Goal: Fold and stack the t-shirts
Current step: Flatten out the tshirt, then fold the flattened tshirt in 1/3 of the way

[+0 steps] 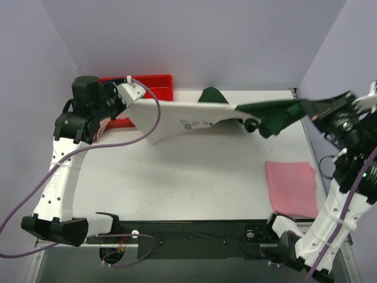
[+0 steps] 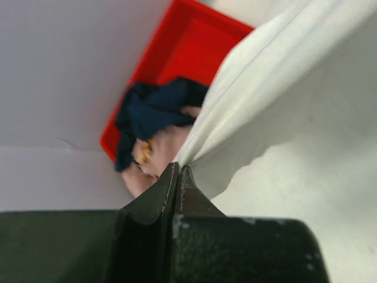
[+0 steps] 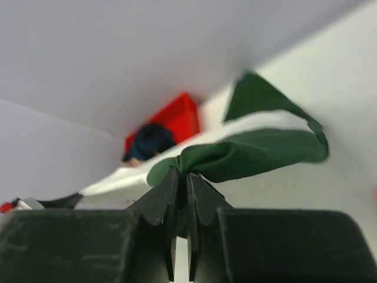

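A white t-shirt (image 1: 177,118) with dark green sleeves and a small black print is stretched in the air across the back of the table. My left gripper (image 1: 131,97) is shut on its white edge (image 2: 283,88), the fingertips (image 2: 175,172) pinching the cloth. My right gripper (image 1: 312,109) is shut on a bunched green sleeve (image 3: 253,150) at the far right. A pink t-shirt (image 1: 290,187) lies folded flat on the table at the right. A navy t-shirt (image 2: 153,109) and a dusty pink one (image 2: 159,153) lie crumpled in the crate.
The red plastic crate (image 1: 150,85) stands at the back left corner, just behind my left gripper. Pale walls close in the back and both sides. The arm bases sit on a dark rail (image 1: 194,236) along the near edge.
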### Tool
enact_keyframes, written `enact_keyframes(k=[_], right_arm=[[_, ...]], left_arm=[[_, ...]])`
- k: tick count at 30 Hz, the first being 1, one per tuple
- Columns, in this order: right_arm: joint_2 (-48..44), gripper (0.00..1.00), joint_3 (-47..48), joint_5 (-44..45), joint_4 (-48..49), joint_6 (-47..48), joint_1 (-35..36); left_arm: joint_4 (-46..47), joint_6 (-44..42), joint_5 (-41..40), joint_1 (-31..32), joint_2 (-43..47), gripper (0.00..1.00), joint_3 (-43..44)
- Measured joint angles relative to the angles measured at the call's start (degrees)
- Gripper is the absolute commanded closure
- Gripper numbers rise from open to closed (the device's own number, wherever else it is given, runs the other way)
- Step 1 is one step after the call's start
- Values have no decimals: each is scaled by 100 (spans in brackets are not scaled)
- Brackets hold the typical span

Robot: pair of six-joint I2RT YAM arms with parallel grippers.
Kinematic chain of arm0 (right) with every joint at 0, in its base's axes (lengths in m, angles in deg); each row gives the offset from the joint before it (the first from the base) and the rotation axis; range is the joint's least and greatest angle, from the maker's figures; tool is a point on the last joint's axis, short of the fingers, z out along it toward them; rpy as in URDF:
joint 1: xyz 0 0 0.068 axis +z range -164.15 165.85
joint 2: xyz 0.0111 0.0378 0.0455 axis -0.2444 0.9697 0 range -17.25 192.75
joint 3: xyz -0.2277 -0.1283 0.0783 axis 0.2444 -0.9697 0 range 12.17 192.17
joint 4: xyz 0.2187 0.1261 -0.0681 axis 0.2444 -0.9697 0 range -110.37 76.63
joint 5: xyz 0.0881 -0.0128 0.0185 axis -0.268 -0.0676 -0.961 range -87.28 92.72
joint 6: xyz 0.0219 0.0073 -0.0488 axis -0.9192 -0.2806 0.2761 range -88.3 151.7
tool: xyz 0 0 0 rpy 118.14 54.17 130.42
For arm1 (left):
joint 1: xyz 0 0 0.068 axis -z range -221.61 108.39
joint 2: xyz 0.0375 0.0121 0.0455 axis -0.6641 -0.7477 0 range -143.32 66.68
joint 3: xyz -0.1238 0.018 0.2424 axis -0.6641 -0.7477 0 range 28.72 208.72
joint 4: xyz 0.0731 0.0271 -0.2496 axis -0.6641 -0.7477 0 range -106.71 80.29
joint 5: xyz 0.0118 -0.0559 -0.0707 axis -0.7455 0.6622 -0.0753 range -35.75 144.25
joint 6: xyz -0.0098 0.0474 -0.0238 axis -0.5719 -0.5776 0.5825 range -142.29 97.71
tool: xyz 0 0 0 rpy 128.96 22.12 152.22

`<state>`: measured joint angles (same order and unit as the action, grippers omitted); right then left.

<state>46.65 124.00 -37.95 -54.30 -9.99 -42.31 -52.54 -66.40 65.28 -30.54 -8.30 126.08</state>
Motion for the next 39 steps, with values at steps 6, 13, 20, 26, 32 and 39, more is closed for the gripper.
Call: enact_keyframes(k=[6,13,20,26,32,39], right_arm=[[-1982,100,-2804,964,-1790,1049,544],[-2398,100,-4741,1325,-3279,1814,662],[-2262,100,-5370,1427,-3427,2079,1086],[-1390,100,-5606,1392,-2734,1792,1663],[581,100,-5412,1565,-1300,1663,2769],[2413,100,-4614,1899,-612,2090,2953]], left_arm=[[-1580,-474,297,-28,780,100,-1598],[-3008,-1438,343,-31,1447,100,-3248],[-3296,-1818,79,-31,1681,100,-4450],[-3012,-1272,-101,-31,1386,100,-4763],[-2205,-415,-256,-42,811,100,-4725],[-1462,52,-527,-98,592,100,-4876]])
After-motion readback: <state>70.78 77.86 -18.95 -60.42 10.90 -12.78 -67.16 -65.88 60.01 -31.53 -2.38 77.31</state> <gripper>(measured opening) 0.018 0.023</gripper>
